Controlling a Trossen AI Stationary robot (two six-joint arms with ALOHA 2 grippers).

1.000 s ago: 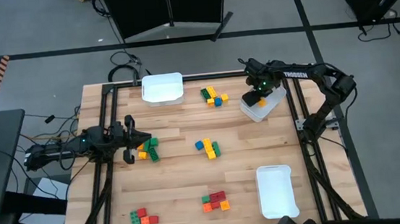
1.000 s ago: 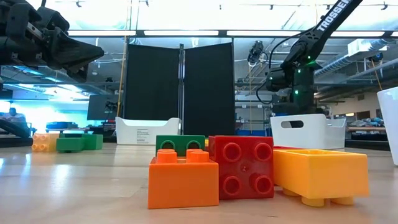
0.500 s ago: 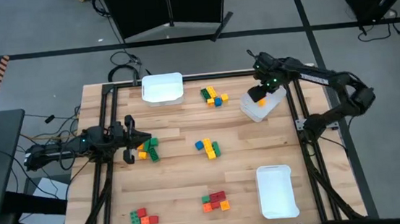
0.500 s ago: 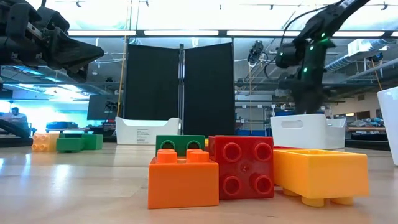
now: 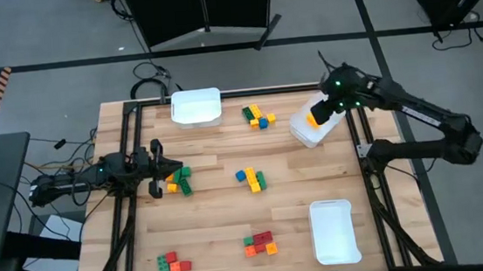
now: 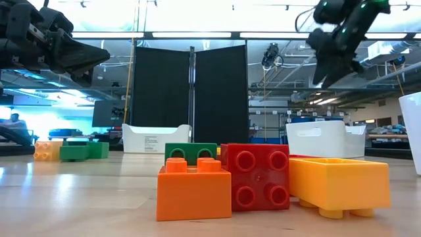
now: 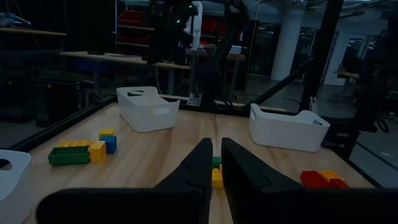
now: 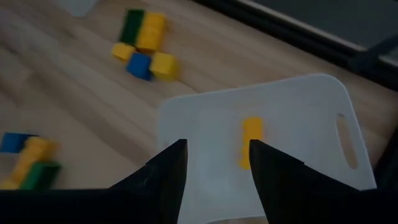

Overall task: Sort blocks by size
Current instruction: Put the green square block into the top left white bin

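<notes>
The blocks lie in loose clusters on the wooden table: far centre (image 5: 258, 116), middle (image 5: 250, 178), left (image 5: 178, 180), near centre (image 5: 259, 244) and near left (image 5: 173, 263). One yellow block (image 8: 252, 142) lies on the floor of the far-right white bin (image 5: 317, 122). My right gripper (image 8: 217, 149) hangs open high above that bin (image 8: 292, 112), slanting down, with nothing between its fingers; the low view shows it (image 6: 327, 69) well above the bin (image 6: 325, 138). My left gripper (image 5: 164, 169) rests level and shut at the left edge, just short of the left cluster (image 7: 216, 171).
A white bin (image 5: 196, 106) stands at the far left of centre and another (image 5: 334, 231) at the near right. A black metal frame (image 5: 357, 134) runs along the table's sides. Bare wood lies between the clusters.
My right gripper has risen from just over the far-right bin to well above it, drawing back toward the table's right edge and tipping less steeply downward. The yellow block stays in the bin. My left arm has kept still.
</notes>
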